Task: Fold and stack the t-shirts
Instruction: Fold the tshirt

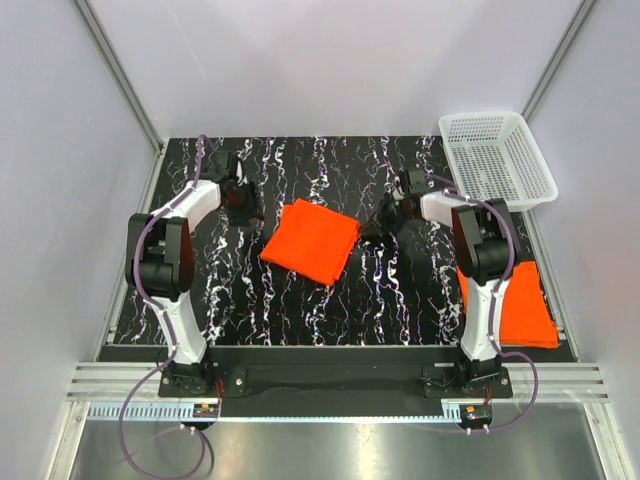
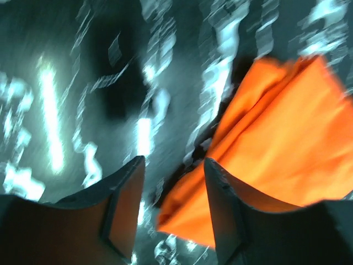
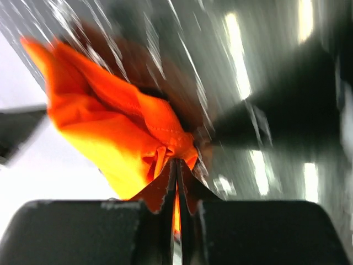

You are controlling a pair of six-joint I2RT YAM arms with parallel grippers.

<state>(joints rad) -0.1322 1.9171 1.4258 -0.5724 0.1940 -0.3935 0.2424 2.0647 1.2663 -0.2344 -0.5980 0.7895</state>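
A folded orange t-shirt [image 1: 310,240] lies as a tilted square in the middle of the black marbled table. My right gripper [image 1: 372,230] sits at its right corner. In the right wrist view the right gripper [image 3: 177,163] is shut on a bunched fold of that t-shirt [image 3: 110,127], with cloth showing between the pads. My left gripper [image 1: 240,200] hovers just off the shirt's upper left side. In its own view the left gripper [image 2: 174,165] is open, with the t-shirt's edge [image 2: 281,138] reaching under and past the right finger [image 2: 226,204]. A second folded orange t-shirt [image 1: 528,305] lies at the right table edge.
A white mesh basket [image 1: 497,157] stands at the back right corner, just behind the right arm. Grey walls close in the table on the left, back and right. The right arm's upper link [image 1: 485,250] partly covers the second shirt.
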